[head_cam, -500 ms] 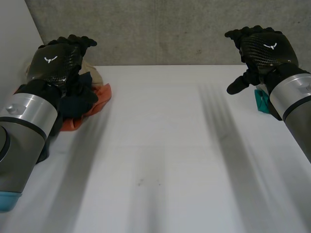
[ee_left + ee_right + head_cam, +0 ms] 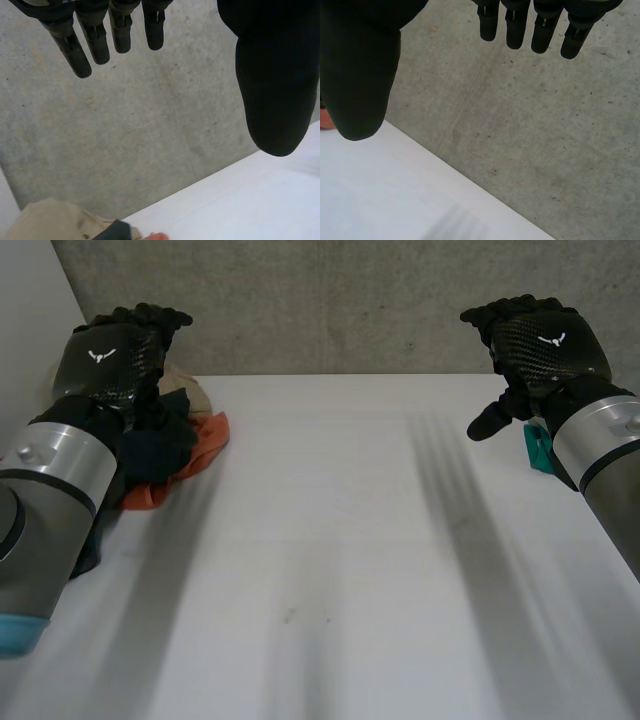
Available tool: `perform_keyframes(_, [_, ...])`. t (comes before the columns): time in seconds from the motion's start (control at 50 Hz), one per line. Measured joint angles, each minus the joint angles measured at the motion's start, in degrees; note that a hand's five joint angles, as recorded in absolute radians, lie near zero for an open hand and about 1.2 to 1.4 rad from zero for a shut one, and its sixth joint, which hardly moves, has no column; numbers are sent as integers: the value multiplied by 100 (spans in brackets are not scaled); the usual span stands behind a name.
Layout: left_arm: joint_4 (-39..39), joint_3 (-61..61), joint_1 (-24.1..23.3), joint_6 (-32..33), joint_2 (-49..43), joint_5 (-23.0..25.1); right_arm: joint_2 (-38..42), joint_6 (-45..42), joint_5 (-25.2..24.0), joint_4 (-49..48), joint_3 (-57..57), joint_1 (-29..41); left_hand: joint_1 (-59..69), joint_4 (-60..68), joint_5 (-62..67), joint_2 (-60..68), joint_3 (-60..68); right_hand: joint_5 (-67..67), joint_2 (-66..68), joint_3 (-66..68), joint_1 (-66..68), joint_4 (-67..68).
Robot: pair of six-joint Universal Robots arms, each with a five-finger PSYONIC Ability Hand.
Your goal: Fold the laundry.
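Observation:
A pile of laundry lies at the table's far left: beige, dark navy and orange cloths heaped together. My left hand hovers above the pile, open and empty. In the left wrist view its fingers and thumb hang straight, with the beige cloth below them. A teal cloth lies at the far right edge, partly hidden behind my right arm. Above the table near it, my right hand is open and empty, its fingers relaxed.
The white table stretches bare between the two arms. A grey concrete wall rises right behind the table's far edge. A pale wall panel stands at the left.
My left hand has drawn slightly left and up over the pile. The right hand has barely moved.

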Motion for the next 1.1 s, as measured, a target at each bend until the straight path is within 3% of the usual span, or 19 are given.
perform_keyframes(0.16, [419,161,724,1954,-947,-14,39,-286,-37,9,1,14,0,0,0,0,0,-1,0,0,0,0])
perform_keyframes(0.22, [803,198,1200,3002,-1517,-12,77,-384,-54,12,-7,24,0,0,0,0,0,0,0,0,0,0])
perform_keyframes(0.3, [1226,273,1692,3770,-2076,-6,123,-491,-63,15,-10,32,0,0,0,0,0,0,0,0,0,0])
perform_keyframes(0.48, [1514,787,2282,4117,-3118,24,294,-591,-75,29,-10,33,24,23,7,22,16,0,0,0,0,0])
perform_keyframes(0.54, [1424,936,2326,4081,-3305,60,330,-598,-76,35,-12,29,779,708,592,770,734,0,0,0,0,0])
perform_keyframes(0.56, [1335,1024,2331,4047,-3388,111,344,-605,-77,38,-14,25,1961,1735,1580,1834,1675,0,0,0,0,4])
perform_keyframes(0.58, [1308,1046,2329,4037,-3405,128,348,-608,-77,39,-15,24,1961,1735,1580,1834,1675,0,0,0,0,4])
perform_keyframes(0.6, [1222,1105,2311,4004,-3438,187,354,-621,-76,40,-21,20,4122,3815,3513,3924,3747,0,0,0,0,0])
perform_keyframes(0.64, [1105,1172,2250,3950,-3432,259,355,-643,-74,40,-33,8,4991,5045,4712,5088,4967,0,0,0,0,0])
perform_keyframes(0.66, [1105,1172,2250,3950,-3432,259,355,-643,-74,40,-33,8,4991,5045,4712,5088,4967,0,0,0,0,0])
perform_keyframes(0.68, [1033,1205,2133,3862,-3331,289,353,-659,-72,40,-49,-6,5075,5645,5253,5619,5573,0,0,0,0,0])
perform_keyframes(0.74, [999,1209,2035,3778,-3224,285,349,-671,-68,39,-64,-18,5075,5681,5258,5652,5609,0,0,0,0,0])
perform_keyframes(0.84, [916,1107,1084,2730,-2166,197,291,-697,-35,56,-212,-59,5221,5684,5258,5661,5613,0,0,0,0,0])
perform_keyframes(0.86, [916,1107,1084,2730,-2166,197,291,-697,-35,56,-212,-59,5221,5684,5258,5661,5613,0,0,0,0,0])
perform_keyframes(0.98, [829,1141,-355,1394,-1438,174,270,-692,6,246,-480,-200,5397,5687,5352,5678,5634,0,0,0,0,0])
perform_keyframes(1.1, [826,1529,-1547,920,-1878,166,271,-692,10,455,-618,-353,5397,5708,5352,5681,5637,0,0,0,0,0])
